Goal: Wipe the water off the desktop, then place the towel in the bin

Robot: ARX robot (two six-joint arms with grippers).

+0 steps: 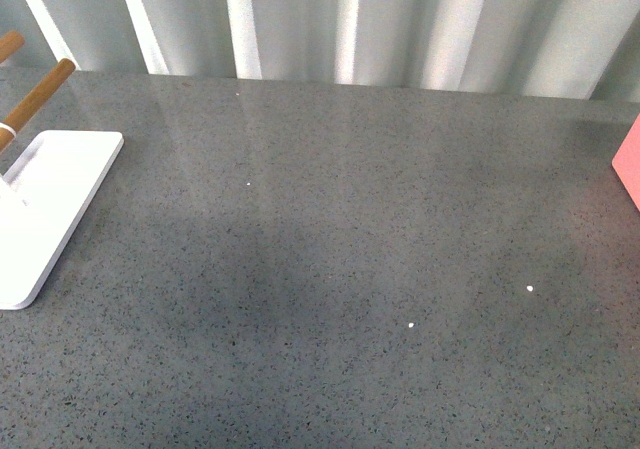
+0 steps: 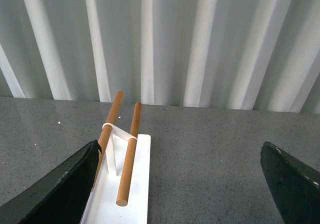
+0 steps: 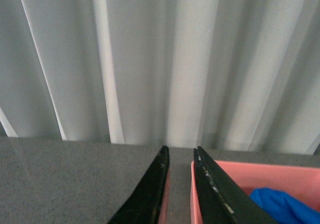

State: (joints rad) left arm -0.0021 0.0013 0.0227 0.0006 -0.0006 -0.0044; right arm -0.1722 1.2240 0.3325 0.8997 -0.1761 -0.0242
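The grey speckled desktop [image 1: 330, 269] fills the front view; neither gripper shows there. The blue towel [image 3: 286, 207] lies inside the pink bin [image 3: 260, 170], seen in the right wrist view just beside my right gripper [image 3: 181, 151]. That gripper is closing with nothing between its fingers and hangs above the bin's near rim. My left gripper [image 2: 180, 184] is open and empty above the desktop [image 2: 215, 149], next to the white board. A corner of the bin [image 1: 630, 169] shows at the right edge of the front view.
A white board [image 1: 50, 209] carrying two wooden rods [image 2: 127, 154] on a white stand sits at the desktop's left side. A few tiny white specks [image 1: 530, 289] dot the surface. A ribbed white wall [image 1: 350, 19] runs along the back edge.
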